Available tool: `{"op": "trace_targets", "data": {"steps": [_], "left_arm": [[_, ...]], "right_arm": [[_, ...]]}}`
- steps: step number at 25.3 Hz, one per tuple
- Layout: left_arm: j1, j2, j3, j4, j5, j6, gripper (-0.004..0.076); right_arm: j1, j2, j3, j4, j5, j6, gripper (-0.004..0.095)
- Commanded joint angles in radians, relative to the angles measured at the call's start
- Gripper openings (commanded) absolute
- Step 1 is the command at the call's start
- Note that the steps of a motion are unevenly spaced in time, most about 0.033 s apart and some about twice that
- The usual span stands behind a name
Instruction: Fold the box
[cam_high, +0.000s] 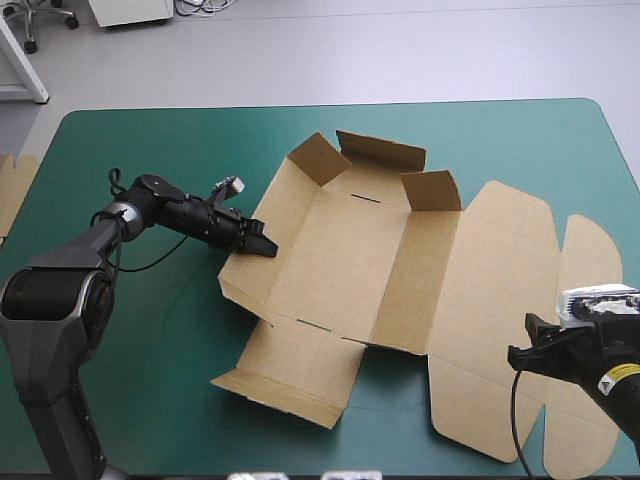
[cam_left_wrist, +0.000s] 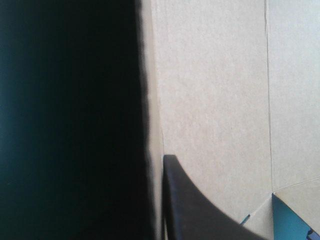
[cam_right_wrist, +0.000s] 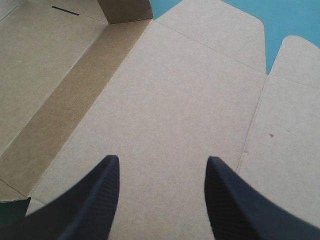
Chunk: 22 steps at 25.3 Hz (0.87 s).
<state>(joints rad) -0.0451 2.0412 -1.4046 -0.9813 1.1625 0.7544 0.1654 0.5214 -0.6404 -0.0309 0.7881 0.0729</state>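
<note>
Two arms are at the box (cam_high: 340, 250), which lies spread across the middle of the teal-green cover (cam_high: 150, 400). Its far wall and both far corner flaps stand up, its left wall is lifted at a slant, and its lid panel lies flat on the right. The left gripper (cam_high: 262, 245) reaches in from the box's left side and meets that slanted wall at its upper edge. From its own camera one black finger (cam_left_wrist: 200, 210) lies against the wall's inner face with the board edge right beside it, so the claw looks pinched nearly closed on the wall. The right gripper (cam_high: 522, 355) hangs over the near right part of the lid, its fingers (cam_right_wrist: 95, 200) spread wide with bare brown board (cam_right_wrist: 165, 100) between them. Another sheet of board (cam_high: 12, 190) pokes in well left of the box.
</note>
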Motion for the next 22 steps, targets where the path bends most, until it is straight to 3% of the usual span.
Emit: {"op": "trace_targets", "data": {"steps": [1, 9, 13, 15, 22], "left_arm": [[-0.006, -0.054, -0.032, -0.038, -0.003, 0.068, -0.0010], [-0.006, -0.045, -0.220, 0.119, 0.012, 0.014, -0.0010], [-0.006, -0.010, -0.366, 0.256, 0.144, -0.010, -0.0010], [-0.006, -0.008, -0.443, 0.344, 0.142, -0.023, -0.0010], [-0.008, -0.008, -0.549, 0.435, 0.137, 0.146, 0.0014]], "right_arm": [[-0.005, 0.007, -0.035, -0.007, -0.066, -0.002, 0.0496], [-0.005, 0.007, -0.035, -0.007, -0.072, -0.002, 0.0496], [-0.005, 0.007, -0.035, -0.006, -0.074, -0.002, 0.0496], [-0.005, 0.007, -0.035, -0.003, -0.074, -0.002, 0.0496], [-0.005, 0.007, -0.035, -0.001, -0.074, -0.002, 0.0496]]}}
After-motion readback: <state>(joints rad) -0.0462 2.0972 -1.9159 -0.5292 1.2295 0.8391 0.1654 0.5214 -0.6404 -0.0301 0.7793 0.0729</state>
